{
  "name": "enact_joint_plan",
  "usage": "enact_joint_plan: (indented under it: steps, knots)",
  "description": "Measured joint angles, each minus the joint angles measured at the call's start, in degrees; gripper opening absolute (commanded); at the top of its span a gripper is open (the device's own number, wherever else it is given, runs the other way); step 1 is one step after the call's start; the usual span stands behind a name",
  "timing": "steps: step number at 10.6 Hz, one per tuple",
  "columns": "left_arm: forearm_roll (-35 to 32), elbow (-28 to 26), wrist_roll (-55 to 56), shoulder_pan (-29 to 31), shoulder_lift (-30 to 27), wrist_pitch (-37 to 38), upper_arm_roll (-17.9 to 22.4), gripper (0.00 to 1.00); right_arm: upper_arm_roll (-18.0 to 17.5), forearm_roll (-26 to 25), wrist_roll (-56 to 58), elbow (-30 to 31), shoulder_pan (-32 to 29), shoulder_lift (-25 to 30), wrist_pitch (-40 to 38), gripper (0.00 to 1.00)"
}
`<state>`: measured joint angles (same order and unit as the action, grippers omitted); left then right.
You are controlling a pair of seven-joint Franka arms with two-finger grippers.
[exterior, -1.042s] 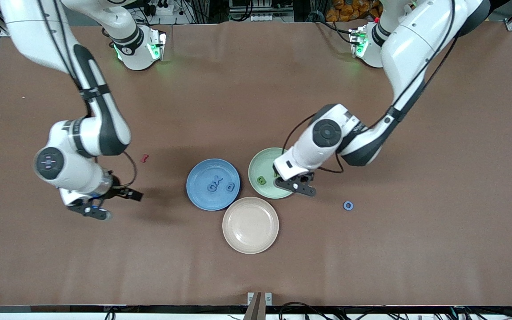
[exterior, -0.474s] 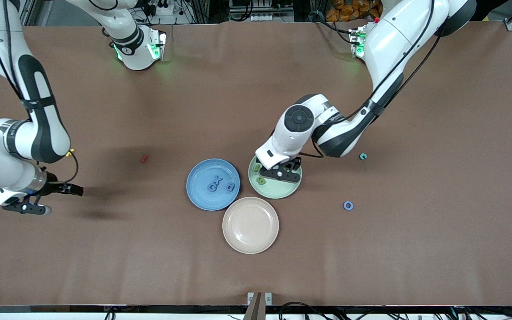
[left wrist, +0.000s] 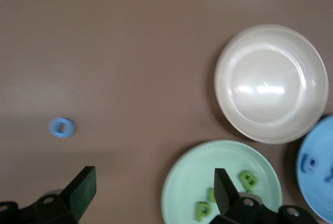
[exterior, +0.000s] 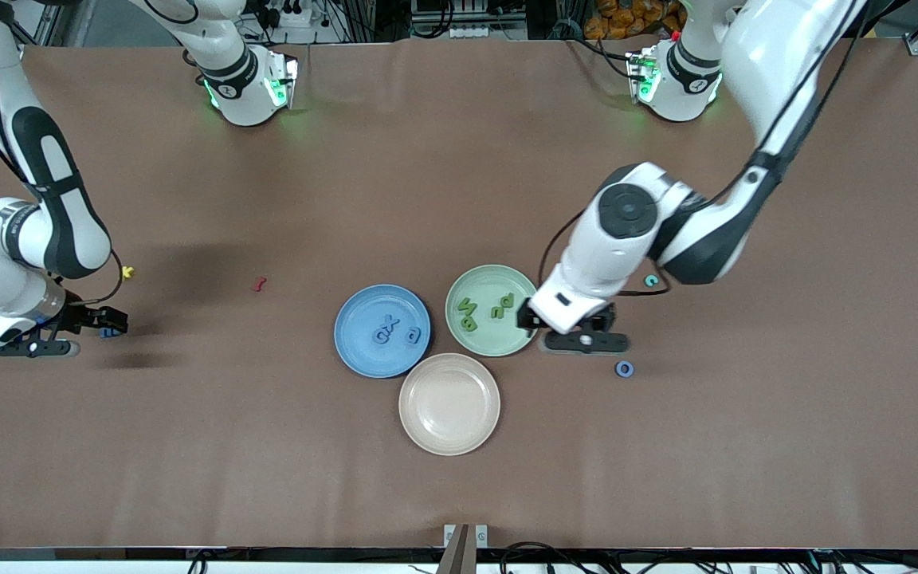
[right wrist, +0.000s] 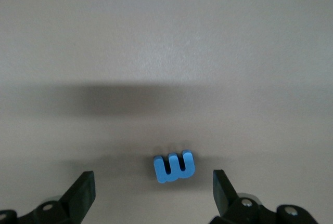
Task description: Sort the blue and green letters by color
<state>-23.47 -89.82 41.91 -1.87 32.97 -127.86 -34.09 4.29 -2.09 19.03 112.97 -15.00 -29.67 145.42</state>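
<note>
1. Readable shapes: on the blue plate [exterior: 347, 339] lie light blue letters [exterior: 392, 329], an X, an o-like ring and one more I cannot name. On the green plate [exterior: 475, 283] lie four olive green letters [exterior: 486, 311]; one near the plate's rim reads as a P. No printed brand is legible anywhere.
2. Blue E [right wrist: 174, 167]: a chunky piece with three prongs, lying flat on the brown table [exterior: 443, 183] at the right arm's end, well apart from the plates.
3. Blue ring letter [exterior: 625, 369]: on the bare table beside the green plate, toward the left arm's end; it also shows in the left wrist view [left wrist: 62, 127].
4. Teal letter [exterior: 651, 280]: on the table, partly hidden by my left arm.
5. Beige plate [exterior: 427, 430]: nearest the front camera, touching the other two plates.
6. Yellow piece [exterior: 129, 273] and dark red piece [exterior: 260, 283]: on the table between my right arm and the blue plate.
7. My left gripper [exterior: 586, 341]: fingers spread wide, holding nothing, high over the table just beside the green plate's rim.
8. My right gripper [right wrist: 151, 198]: fingers spread wide, empty, hanging over the blue E, which sits between the fingertips' line without touching them.
</note>
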Motion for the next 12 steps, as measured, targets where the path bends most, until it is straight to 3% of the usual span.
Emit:
enact_joint_plan:
  steps: [5,7,8,10,12]
  knots:
    - [0.1,0.1,-1.5,8.8,-13.7,9.1,-0.2,1.0,0.0,-0.1,3.4,2.8,-1.4,-1.1,6.0,1.0]
    - [3.7,0.1,-8.2,11.3,-17.3,10.1,0.3,1.0,0.0,-0.1,3.5,3.1,-2.0,-2.4,8.7,1.0]
    - [8.2,0.1,-13.3,11.4,-19.5,12.1,2.4,1.0,0.0,-0.1,3.6,3.2,-2.1,-3.0,9.4,0.91]
    - [17.5,0.1,-21.9,11.2,-24.5,17.7,8.6,1.0,-0.1,-0.1,3.6,3.1,-2.1,-3.4,10.2,0.61]
    - [21.0,0.0,-27.2,10.7,-28.5,22.3,14.7,1.0,-0.2,-0.1,3.6,3.1,-2.1,-3.5,10.4,0.43]
